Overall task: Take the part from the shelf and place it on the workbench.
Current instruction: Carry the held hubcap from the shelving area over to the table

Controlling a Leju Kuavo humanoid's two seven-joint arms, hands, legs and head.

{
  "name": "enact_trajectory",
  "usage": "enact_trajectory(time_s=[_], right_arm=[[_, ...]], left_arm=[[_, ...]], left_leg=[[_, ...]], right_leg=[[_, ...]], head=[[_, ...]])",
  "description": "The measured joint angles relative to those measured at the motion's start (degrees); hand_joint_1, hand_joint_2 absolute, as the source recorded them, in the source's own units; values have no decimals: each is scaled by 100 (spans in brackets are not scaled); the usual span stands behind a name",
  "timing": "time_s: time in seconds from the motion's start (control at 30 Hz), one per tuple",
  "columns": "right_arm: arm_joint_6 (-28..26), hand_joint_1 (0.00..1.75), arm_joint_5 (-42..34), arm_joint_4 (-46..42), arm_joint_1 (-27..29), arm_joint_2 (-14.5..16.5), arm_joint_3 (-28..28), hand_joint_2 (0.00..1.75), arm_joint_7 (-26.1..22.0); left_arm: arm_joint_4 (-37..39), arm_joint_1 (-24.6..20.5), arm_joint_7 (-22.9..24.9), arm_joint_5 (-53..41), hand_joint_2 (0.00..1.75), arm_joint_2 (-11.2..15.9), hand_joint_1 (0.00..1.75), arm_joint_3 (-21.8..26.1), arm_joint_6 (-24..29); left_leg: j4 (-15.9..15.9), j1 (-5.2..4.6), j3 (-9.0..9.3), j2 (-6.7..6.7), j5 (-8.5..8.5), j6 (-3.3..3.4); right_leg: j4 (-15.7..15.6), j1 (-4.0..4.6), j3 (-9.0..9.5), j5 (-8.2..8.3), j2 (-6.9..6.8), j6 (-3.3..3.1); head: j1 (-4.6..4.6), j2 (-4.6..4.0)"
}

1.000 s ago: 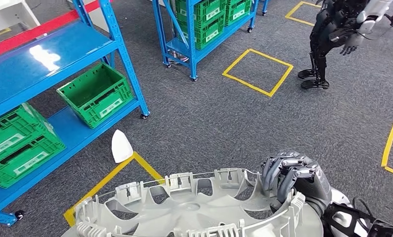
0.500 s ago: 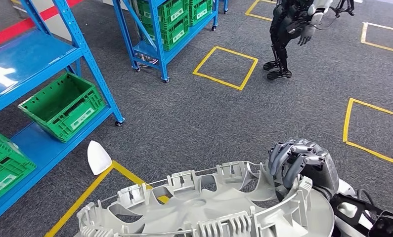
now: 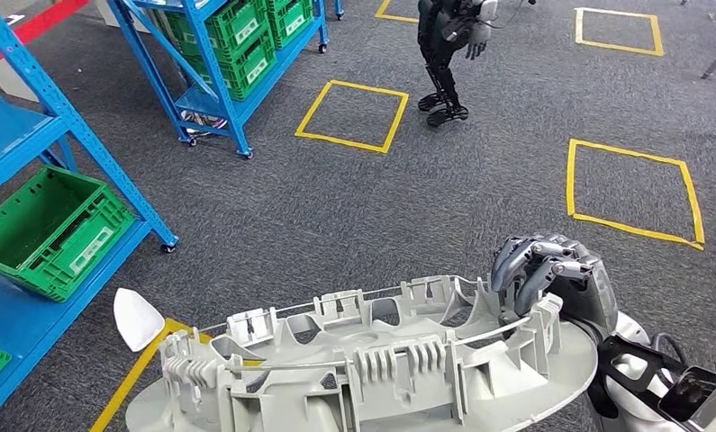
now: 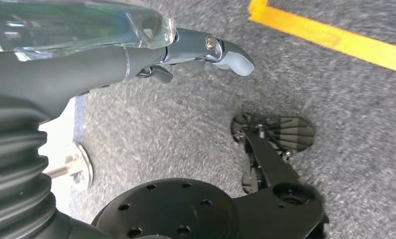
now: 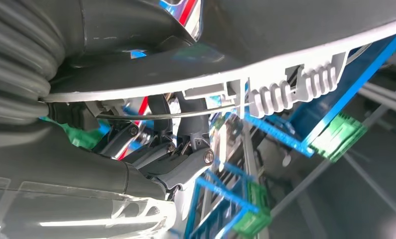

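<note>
One part: a large round grey plastic wheel cover [image 3: 363,369], carried low in front of the robot's body, above the carpet floor [image 3: 354,207].
Right hand [image 3: 552,279]: fingers curled over the cover's raised rim, gripping it at the right edge; probably hooked there to keep the wide disc level in transit.
Left hand [image 4: 136,45]: empty, holding nothing; the thumb reaches out over the floor.
Part look: inner face up, ribbed clips and slotted tabs round the rim, a thin wire ring, spoke-shaped cut-outs.
Surroundings: blue shelf [image 3: 75,144] with green crate [image 3: 48,229] to the left, well apart from the cover; another robot [image 3: 448,45] stands far off.
Stage, judged: off the shelf, not yet set on any counter.
</note>
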Motion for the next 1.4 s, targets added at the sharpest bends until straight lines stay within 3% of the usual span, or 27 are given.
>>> enact_trajectory(time_s=[0.07, 0.1, 0.13, 0.17, 0.2, 0.23, 0.3, 0.37, 0.43, 0.5, 0.57, 0.63, 0.67, 0.7, 0.8, 0.87, 0.93, 0.97, 1.03, 1.1, 1.13, 1.17, 1.2, 1.23, 1.3, 1.37, 1.4], right_arm=[[3, 175, 69, 0, 18, 8, -18, 175, -9], [-2, 175, 119, 0, 39, 16, -23, 175, -12], [-18, 175, 177, 0, 68, 25, -29, 175, -15], [-44, 175, 235, 0, 100, 32, -33, 175, -16], [-79, 175, 295, -1, 129, 39, -36, 175, -16], [-122, 175, 352, -5, 155, 49, -36, 175, -16], [-223, 175, 482, -25, 193, 85, -27, 175, -16], [-315, 175, 602, -44, 222, 142, 6, 175, -18], [-360, 175, 667, -50, 230, 194, 53, 175, -16], [-374, 175, 688, -50, 164, 246, 108, 175, 17], [-386, 175, 689, -50, 35, 319, 169, 175, 99], [-399, 175, 685, -50, -67, 392, 218, 175, 194], [-405, 175, 684, -50, -99, 421, 241, 175, 231], [-410, 175, 685, -50, -129, 447, 261, 175, 256], [-413, 175, 695, -50, -201, 496, 315, 175, 293], [-416, 175, 692, -50, -223, 515, 335, 175, 300], [-420, 175, 692, -51, -243, 535, 351, 175, 302], [-420, 175, 691, -55, -256, 541, 358, 175, 301], [-421, 175, 692, -62, -289, 557, 367, 175, 303], [-425, 175, 693, -65, -317, 586, 374, 175, 309], [-431, 175, 697, -65, -323, 599, 379, 175, 318], [-437, 175, 704, -65, -323, 611, 385, 175, 332], [-443, 175, 714, -65, -325, 623, 393, 175, 347], [-449, 175, 725, -65, -329, 638, 403, 175, 358], [-458, 175, 744, -65, -350, 678, 424, 175, 369], [-463, 175, 756, -64, -383, 714, 445, 175, 380], [-464, 175, 762, -64, -399, 727, 453, 175, 388]], left_arm=[[1, 8, -19, 13, 175, 25, 0, 31, 22], [2, 18, -25, 25, 175, 39, 0, 49, 27], [2, 30, -28, 40, 175, 55, 0, 67, 30], [2, 42, -32, 58, 175, 72, 0, 81, 25], [2, 50, -33, 78, 175, 90, 0, 94, 13], [2, 55, -34, 90, 175, 108, 0, 106, -8], [1, 60, -35, 98, 175, 156, 0, 129, -58], [1, 68, -30, 96, 175, 199, 0, 146, -88], [1, 69, -25, 97, 175, 217, 0, 151, -94], [0, 62, -29, 98, 175, 219, 0, 155, -94], [0, 69, -34, 97, 175, 215, 0, 168, -94], [0, 75, -34, 95, 175, 214, 0, 183, -103], [0, 73, -32, 93, 175, 214, 0, 188, -110], [0, 69, -31, 92, 175, 214, 0, 190, -117], [-7, 58, -28, 90, 175, 227, 0, 191, -128], [-19, 54, -28, 90, 175, 249, 0, 193, -132], [-23, 50, -28, 89, 175, 251, 0, 196, -135], [-22, 43, -28, 89, 175, 244, 0, 197, -135], [-22, 34, -28, 87, 175, 229, 0, 201, -139], [-22, 46, -25, 87, 175, 218, 0, 208, -135], [-22, 54, -21, 88, 175, 217, 0, 212, -130], [-22, 60, -15, 90, 175, 216, 0, 215, -127], [-22, 62, -10, 94, 175, 215, 0, 218, -127], [-22, 61, -7, 99, 175, 216, 0, 222, -127], [-25, 58, -2, 110, 175, 230, 0, 231, -125], [-30, 58, 2, 122, 175, 251, 0, 239, -116], [-33, 58, 2, 127, 175, 257, 0, 243, -111]], left_leg=[[728, 13, -347, -262, -373, -23], [1155, 14, -570, -319, -532, -23], [1455, 13, -742, -343, -600, -17], [1539, 12, -815, -355, -548, -5], [1374, 11, -767, -374, -383, 15], [1009, 9, -616, -424, -149, 43], [197, 6, -258, -656, 210, 106], [-163, -11, -101, -781, 289, 133], [-218, -22, -71, -672, 319, 151], [-293, -10, -35, -531, 390, 183], [-329, -4, -29, -364, 427, 198], [-326, -4, -38, -197, 427, 200], [-324, 2, -39, -121, 424, 195], [-319, 11, -36, -51, 418, 184], [-243, 18, -29, 112, 348, 82], [-183, -10, -45, 188, 304, 14], [-177, -2, -49, 257, 292, -15], [-154, 16, -61, 212, 257, -32], [164, 49, -215, -43, 30, -62], [946, 56, -604, -287, -338, -61], [1328, 51, -810, -328, -458, -47], [1544, 40, -946, -348, -475, -20], [1521, 22, -968, -365, -374, 18], [1278, -6, -879, -401, -185, 66], [471, -71, -516, -638, 218, 183], [-40, -113, -274, -858, 366, 259], [-105, -124, -244, -884, 352, 277]], right_leg=[[-1, -1, -17, 15, 105, -49], [0, 6, -29, 22, 166, -63], [1, 13, -38, 29, 233, -71], [2, 18, -43, 35, 303, -75], [2, 21, -43, 42, 375, -73], [3, 21, -40, 50, 443, -66], [5, 17, -49, 74, 570, -36], [2, 0, -85, 112, 691, 25], [-14, -30, -125, 157, 792, 99], [149, -22, -236, 46, 626, 134], [756, 3, -512, -310, 323, 160], [1465, -5, -797, -610, 203, 210], [1597, -19, -829, -626, 178, 232], [1493, -38, -742, -542, 148, 251], [378, -84, -105, -139, -152, 288], [76, -68, 44, -99, -253, 220], [98, -47, 10, -90, -127, 118], [97, -46, -1, -81, -75, 86], [89, -49, -16, -57, 32, 22], [88, -24, -41, -40, 150, -22], [88, -4, -54, -31, 220, -38], [88, 16, -62, -23, 293, -52], [88, 33, -66, -15, 367, -63], [88, 43, -67, -7, 441, -72], [87, 45, -70, 13, 578, -75], [85, 24, -90, 39, 699, -43], [77, 9, -106, 58, 761, -10]], head=[[-4, 0], [-4, 0], [-3, 0], [-3, 0], [-6, 0], [-8, 0], [-12, 0], [-14, 0], [-15, 0], [-7, 0], [-5, 0], [-4, 0], [-2, 0], [-2, 0], [4, 0], [-1, 0], [-17, 0], [-20, 0], [-27, 0], [-39, 0], [-44, 0], [-44, 0], [-44, 0], [-43, 0], [-42, 0], [-50, 0], [-61, 0]])
